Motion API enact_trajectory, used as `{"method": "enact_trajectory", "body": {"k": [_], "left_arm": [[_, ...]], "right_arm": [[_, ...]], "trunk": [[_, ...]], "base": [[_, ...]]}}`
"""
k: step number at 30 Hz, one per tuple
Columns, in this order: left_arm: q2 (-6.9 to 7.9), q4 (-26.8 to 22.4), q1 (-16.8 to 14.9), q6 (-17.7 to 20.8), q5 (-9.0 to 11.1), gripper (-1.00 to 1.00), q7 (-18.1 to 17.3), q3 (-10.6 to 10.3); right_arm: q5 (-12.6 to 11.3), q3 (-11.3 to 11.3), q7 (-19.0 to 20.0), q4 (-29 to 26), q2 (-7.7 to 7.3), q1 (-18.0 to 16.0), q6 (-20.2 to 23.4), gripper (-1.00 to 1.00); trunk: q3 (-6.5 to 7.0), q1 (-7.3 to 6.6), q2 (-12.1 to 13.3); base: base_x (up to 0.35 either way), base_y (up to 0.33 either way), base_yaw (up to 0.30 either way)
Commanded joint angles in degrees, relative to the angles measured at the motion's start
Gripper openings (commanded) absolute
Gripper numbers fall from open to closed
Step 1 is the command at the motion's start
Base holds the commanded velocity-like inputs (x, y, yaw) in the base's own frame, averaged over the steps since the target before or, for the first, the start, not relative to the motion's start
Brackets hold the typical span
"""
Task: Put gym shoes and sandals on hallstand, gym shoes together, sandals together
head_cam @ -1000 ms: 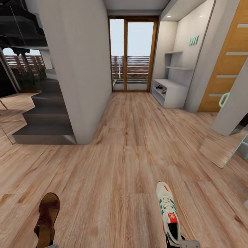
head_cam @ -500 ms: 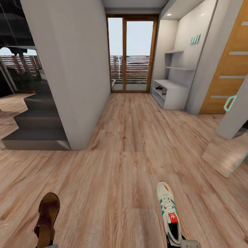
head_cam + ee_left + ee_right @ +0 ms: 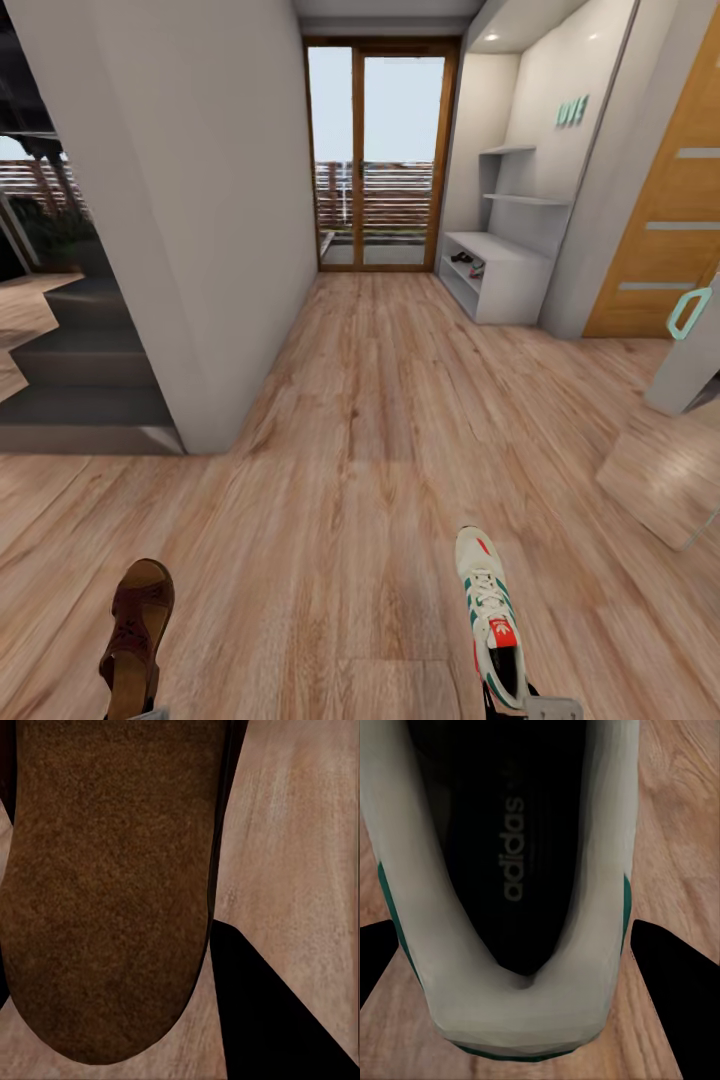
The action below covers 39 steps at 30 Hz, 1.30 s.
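Left hand (image 3: 140,712) gripping sandal (image 3: 135,635), right hand (image 3: 530,705) gripping gym shoe (image 3: 490,615)

Open floor (image 3: 380,420) ahead; grey wall (image 3: 190,220) at left.

Matt wood-grain floor (image 3: 380,420); rough-textured brown sandal (image 3: 105,885).

Right claw (image 3: 521,945) fingers (image 3: 679,1012) are flat black wedges; its mount shows pale grey.
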Motion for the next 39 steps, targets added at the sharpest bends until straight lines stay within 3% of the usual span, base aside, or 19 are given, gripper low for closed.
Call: {"method": "enact_trajectory", "body": {"k": [1, 39], "left_arm": [[0.0, 0.0, 0.0, -0.1, 0.1, -1.0, -0.2, 0.1], [0.0, -0.1, 0.0, -0.1, 0.1, -1.0, -0.2, 0.1]], "right_arm": [[0.1, 0.1, -0.3, 0.0, 0.01, 0.0, -0.1, -1.0], [0.1, 0.1, -0.3, 0.0, 0.04, 0.0, -0.1, -1.0]], "trunk": [[-0.05, 0.02, 0.0], [-0.05, 0.02, 0.0]], "base": [[0.333, -0.109, 0.0], [0.334, -0.109, 0.0]]}}
